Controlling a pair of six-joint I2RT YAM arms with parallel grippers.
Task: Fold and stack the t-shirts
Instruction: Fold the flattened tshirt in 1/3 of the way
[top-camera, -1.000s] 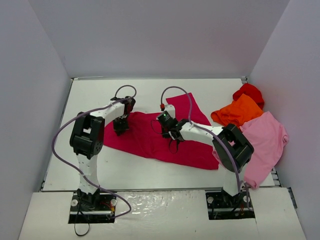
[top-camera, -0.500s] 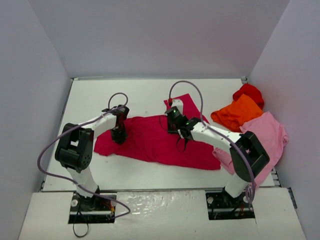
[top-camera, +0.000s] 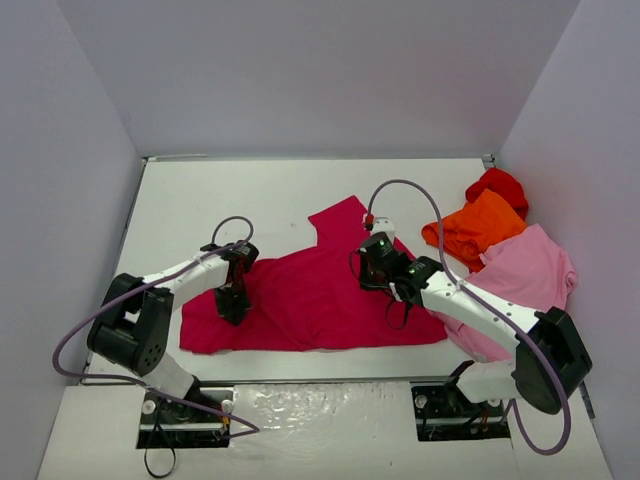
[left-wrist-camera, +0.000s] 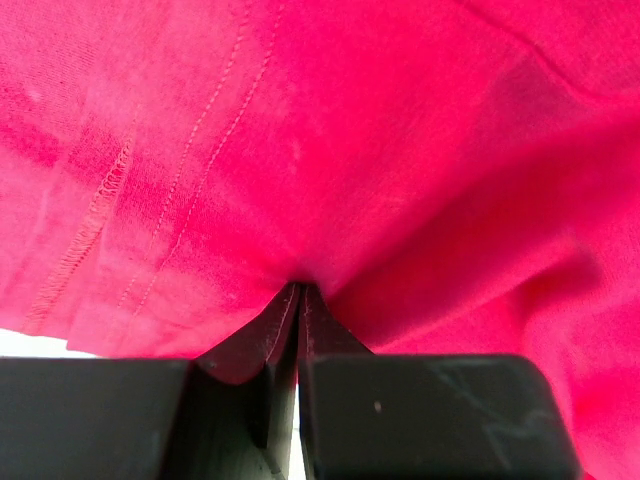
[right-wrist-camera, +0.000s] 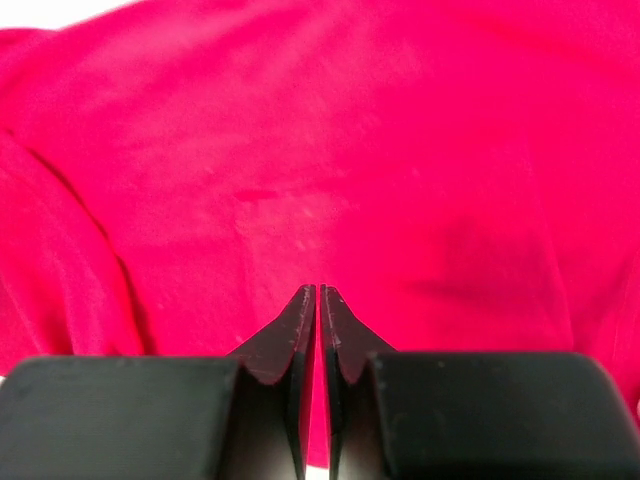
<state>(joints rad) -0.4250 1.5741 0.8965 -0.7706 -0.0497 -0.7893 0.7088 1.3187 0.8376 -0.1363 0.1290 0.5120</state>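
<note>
- Logged left gripper (top-camera: 233, 300) at 8 o'clock of the table (top-camera: 250, 190), low over the cloth.
- In the left wrist view, found its fingers pressed together, pinching a puckered fold of the crimson-magenta t-shirt (left-wrist-camera: 350, 150) right at the tips of the left gripper (left-wrist-camera: 300, 288); stitched hem seen at 9 o'clock of that view.
- Noted crimson-magenta t-shirt (top-camera: 310, 300) spread mostly flat from centre towards 6 o'clock, one sleeve pointing to 12 o'clock.
- Found right gripper (top-camera: 375, 272) at 3 o'clock of centre, on the right part of that shirt.
- In the right wrist view, saw right gripper (right-wrist-camera: 317, 290) closed to a hairline slit, tips against smooth crimson-magenta t-shirt (right-wrist-camera: 350, 150); cannot tell whether any cloth is caught.
- Recorded orange t-shirt (top-camera: 478, 225), crumpled, at 2 o'clock.
- Recorded red t-shirt (top-camera: 498, 185), bunched, touching the orange one at its 1 o'clock side, next to the right wall.
- Recorded light pink t-shirt (top-camera: 535, 275) at 4 o'clock, touching the orange one, draped past the table's right edge.
- Noted white walls (top-camera: 320, 80) enclosing the table on three sides, all four shirts lying within.
</note>
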